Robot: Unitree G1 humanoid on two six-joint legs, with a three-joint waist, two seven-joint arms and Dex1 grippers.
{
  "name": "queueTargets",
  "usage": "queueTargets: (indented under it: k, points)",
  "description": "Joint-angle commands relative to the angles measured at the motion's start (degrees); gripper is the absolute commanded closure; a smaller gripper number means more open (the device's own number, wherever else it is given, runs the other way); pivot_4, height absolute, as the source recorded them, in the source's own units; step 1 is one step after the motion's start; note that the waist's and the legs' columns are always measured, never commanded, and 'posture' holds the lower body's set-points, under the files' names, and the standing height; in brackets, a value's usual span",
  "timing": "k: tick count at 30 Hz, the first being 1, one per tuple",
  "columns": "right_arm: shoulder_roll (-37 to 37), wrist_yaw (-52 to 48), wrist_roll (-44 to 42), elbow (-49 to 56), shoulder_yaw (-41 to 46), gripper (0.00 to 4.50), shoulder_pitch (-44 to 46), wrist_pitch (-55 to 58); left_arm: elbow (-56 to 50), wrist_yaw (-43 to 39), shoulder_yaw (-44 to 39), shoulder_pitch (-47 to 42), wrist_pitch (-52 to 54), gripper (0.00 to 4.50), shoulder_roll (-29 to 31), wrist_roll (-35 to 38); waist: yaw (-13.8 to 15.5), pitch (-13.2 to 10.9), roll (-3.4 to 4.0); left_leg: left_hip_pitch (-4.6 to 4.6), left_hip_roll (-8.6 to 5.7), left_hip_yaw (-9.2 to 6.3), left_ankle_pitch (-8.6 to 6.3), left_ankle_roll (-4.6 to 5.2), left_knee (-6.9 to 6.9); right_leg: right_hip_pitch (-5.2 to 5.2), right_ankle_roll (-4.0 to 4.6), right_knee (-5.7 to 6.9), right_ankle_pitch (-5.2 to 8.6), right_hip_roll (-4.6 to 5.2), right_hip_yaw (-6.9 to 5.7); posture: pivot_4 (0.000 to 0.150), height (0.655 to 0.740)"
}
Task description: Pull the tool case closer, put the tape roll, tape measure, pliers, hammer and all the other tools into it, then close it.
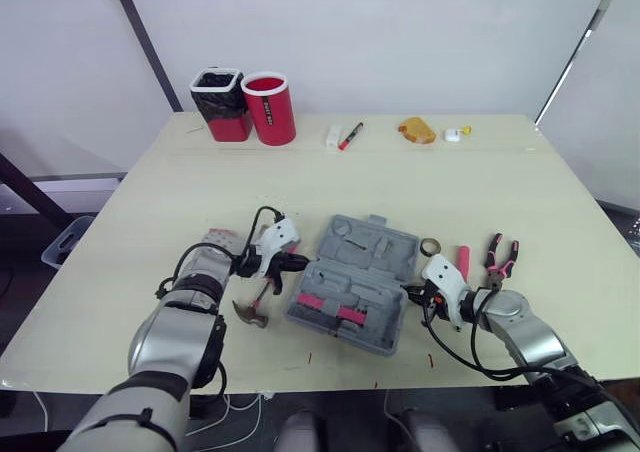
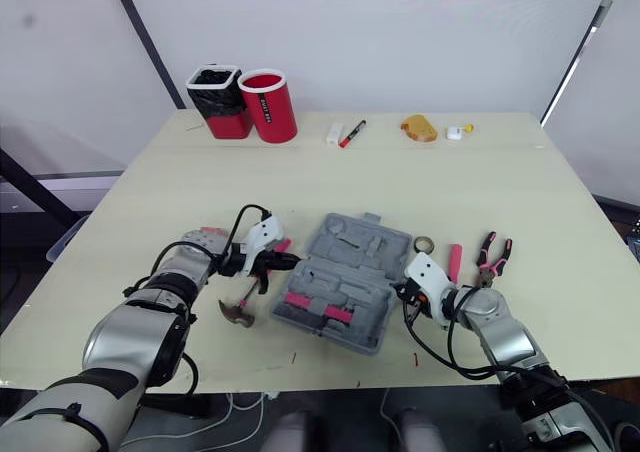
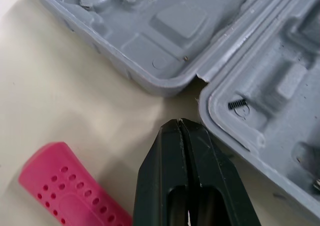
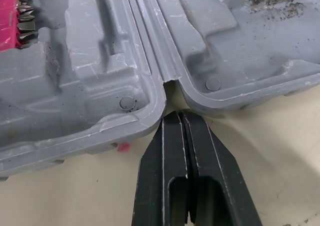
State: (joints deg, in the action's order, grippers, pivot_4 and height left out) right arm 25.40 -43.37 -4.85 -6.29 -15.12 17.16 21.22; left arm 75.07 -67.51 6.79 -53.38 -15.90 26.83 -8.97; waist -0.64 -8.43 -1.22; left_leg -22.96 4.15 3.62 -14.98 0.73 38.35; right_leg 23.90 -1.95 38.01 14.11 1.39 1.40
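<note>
The grey tool case [image 1: 356,282] lies open near the table's front edge, with pink bit holders [image 1: 330,307] in its near half. My left gripper [image 1: 302,262] is shut and empty, its tips against the case's left side at the hinge notch [image 3: 199,78]. My right gripper [image 1: 409,293] is shut and empty at the hinge notch on the right side [image 4: 167,83]. A hammer [image 1: 254,308] with a pink handle [image 3: 65,188] lies left of the case. A tape roll [image 1: 430,246], a pink-handled tool [image 1: 464,262] and pliers [image 1: 500,259] lie to its right.
At the back of the table [image 1: 150,232] stand a red cup [image 1: 270,108] and a red bin with a black liner [image 1: 222,102]. Further right lie a white block [image 1: 333,137], a red marker [image 1: 350,135], a yellow object [image 1: 416,130] and a small white piece [image 1: 455,133].
</note>
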Motion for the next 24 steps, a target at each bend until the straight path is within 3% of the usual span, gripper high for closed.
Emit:
queueTargets:
  k: [1,15,24]
  points:
    - [-0.30,-0.21,-0.02,0.17,0.93,4.50,1.09,-1.01,0.44,-0.96,-0.74,-1.04,-0.15,4.43,-0.62,0.15,-0.01,0.00,0.00,0.00,0.00,0.00,0.00,0.00,0.00,0.00,0.00,0.00,0.00,0.00,0.00,0.150,0.7400]
    - [0.79,-2.69,-1.68,2.07,1.89,4.50,-0.92,-1.36,-0.88,-7.60,-0.64,0.85,-0.27,4.43,-1.26,0.94,0.06,0.00,0.00,-0.01,0.00,0.01,0.00,0.00,0.00,0.00,0.00,-0.02,0.00,0.00,0.00,0.150,0.7400]
    - [2.36,-5.20,-3.43,3.61,3.31,4.50,-3.07,-0.09,-7.17,-12.62,0.47,6.24,0.75,4.43,-1.32,1.77,-0.03,0.00,0.01,0.00,0.00,0.00,0.00,0.00,0.00,0.00,0.00,-0.01,0.00,0.00,0.00,0.150,0.7400]
